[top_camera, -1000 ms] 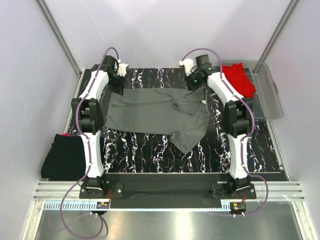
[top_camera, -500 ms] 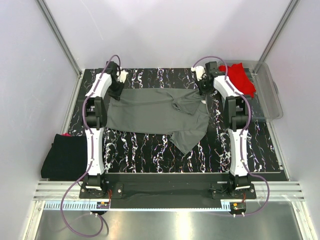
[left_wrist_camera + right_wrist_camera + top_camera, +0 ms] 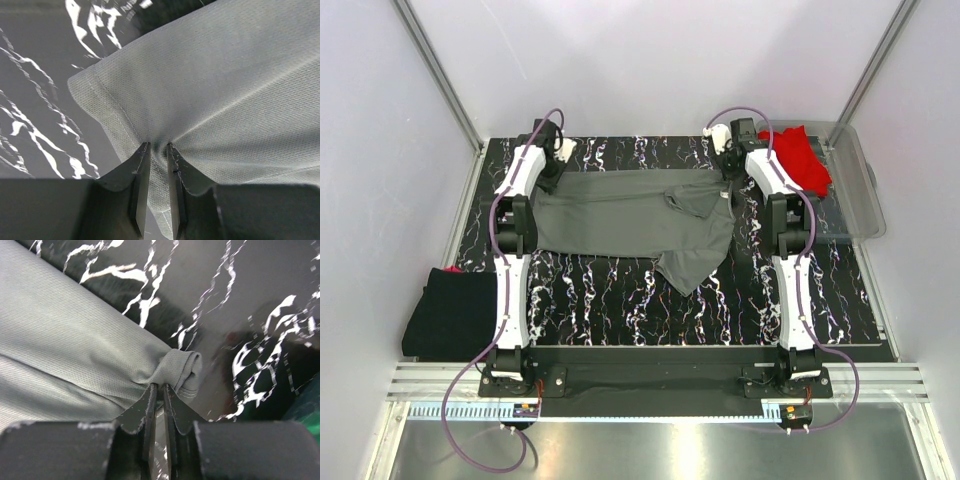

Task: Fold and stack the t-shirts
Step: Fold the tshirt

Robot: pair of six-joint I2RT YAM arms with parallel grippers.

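Note:
A dark grey t-shirt (image 3: 620,215) lies spread across the black marbled table, one sleeve trailing toward the near right. My left gripper (image 3: 549,177) is at its far left corner. In the left wrist view the left gripper (image 3: 157,146) is nearly shut on the stitched hem of the grey cloth (image 3: 225,80). My right gripper (image 3: 725,181) is at the far right corner. The right wrist view shows that gripper (image 3: 159,386) shut on a bunched fold of the grey cloth (image 3: 65,345). A red t-shirt (image 3: 798,157) lies in the tub. A black t-shirt (image 3: 445,312) lies folded at the left.
A clear plastic tub (image 3: 860,200) stands at the back right beside the right arm. The black shirt rests on the table's near left corner with a bit of red under it. Bare marbled table (image 3: 620,300) shows in front of the grey shirt. White walls close in the back.
Both arms have stretched toward the far edge and are at the grey shirt's far corners. The shirt's far edge has been drawn taut and shifted slightly away.

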